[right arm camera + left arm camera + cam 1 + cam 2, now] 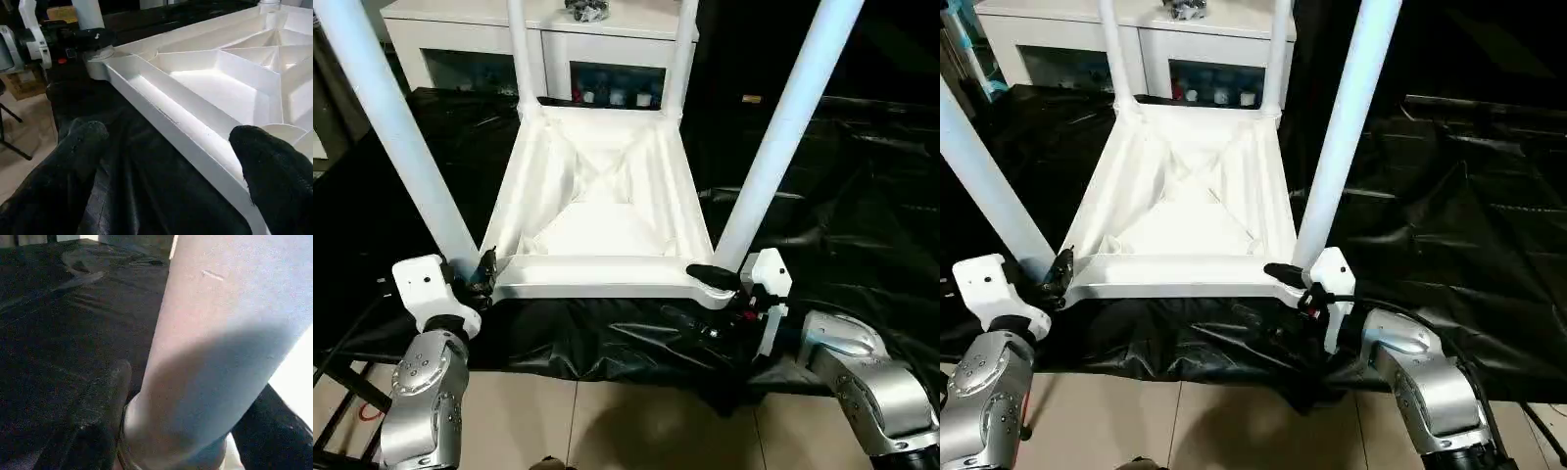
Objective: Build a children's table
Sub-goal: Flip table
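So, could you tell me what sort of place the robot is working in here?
Probably an indoor lab or workshop set up like a room: a work surface draped in black sheeting, a white cabinet with glass doors behind it, and a tiled floor below.

Low desk (862, 196) draped all over in crinkled black plastic sheet (1449, 225), hanging loose over the near edge above a tan tiled floor (636, 421). White tabletop (597, 211) lying upside down directly on the sheet, ribbed underside up, near rim just inside the desk's near edge. Four white legs (783, 127) standing up from its corner sockets.
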